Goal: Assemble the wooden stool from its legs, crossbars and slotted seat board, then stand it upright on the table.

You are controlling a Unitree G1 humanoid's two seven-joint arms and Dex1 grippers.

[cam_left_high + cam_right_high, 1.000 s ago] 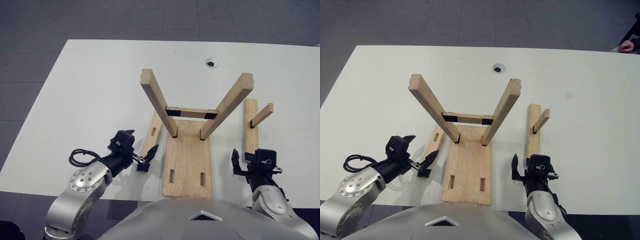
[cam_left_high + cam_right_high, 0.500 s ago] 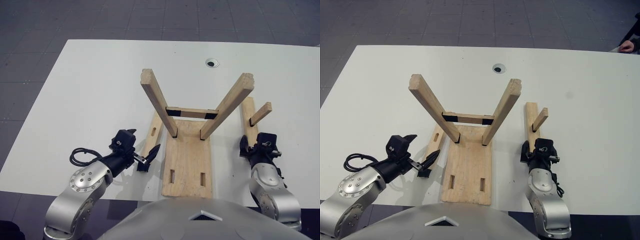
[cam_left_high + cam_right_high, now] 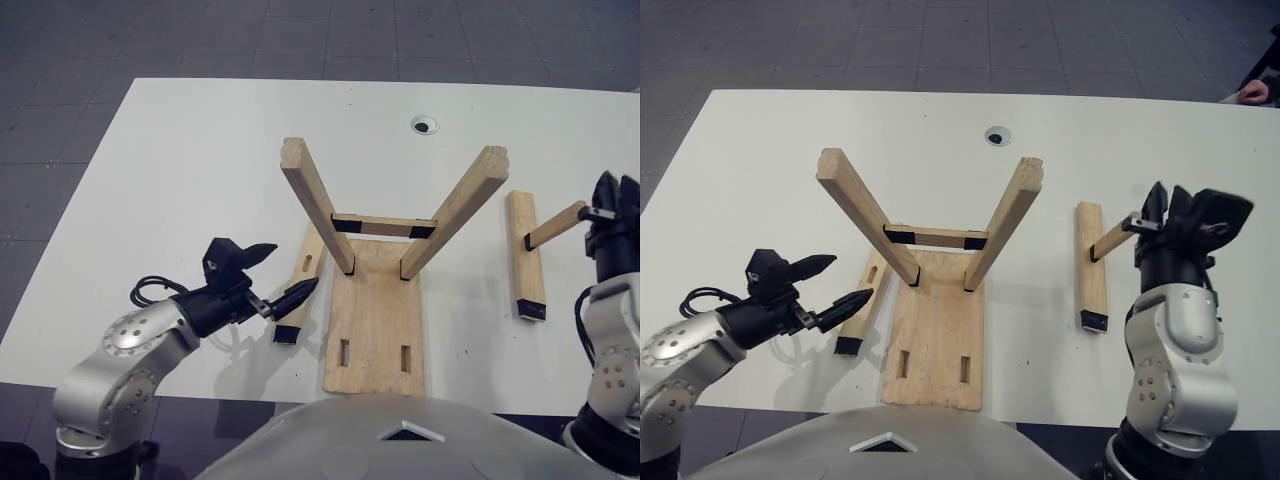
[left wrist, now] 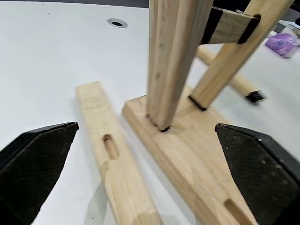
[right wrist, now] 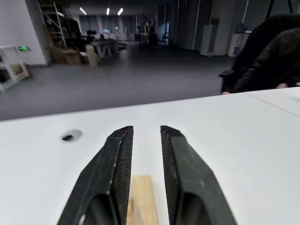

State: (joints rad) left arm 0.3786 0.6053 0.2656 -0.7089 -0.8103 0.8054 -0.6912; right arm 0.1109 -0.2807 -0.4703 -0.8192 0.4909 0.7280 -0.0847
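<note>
Right gripper (image 3: 1168, 205): I clamp the pale wooden crossbar (image 3: 1112, 238).
Left gripper (image 3: 293, 266): my fingers apart beside the slotted wooden leg (image 4: 105, 159).

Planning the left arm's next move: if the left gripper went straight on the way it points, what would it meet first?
Probably the loose slotted wooden leg lying flat beside the pale wooden seat board; if it clears that, the upright leg behind. Height unclear.

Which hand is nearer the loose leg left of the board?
Left. Left hand hangs open by the leg's near end; right hand is beyond the board, gripping a crossbar.
</note>
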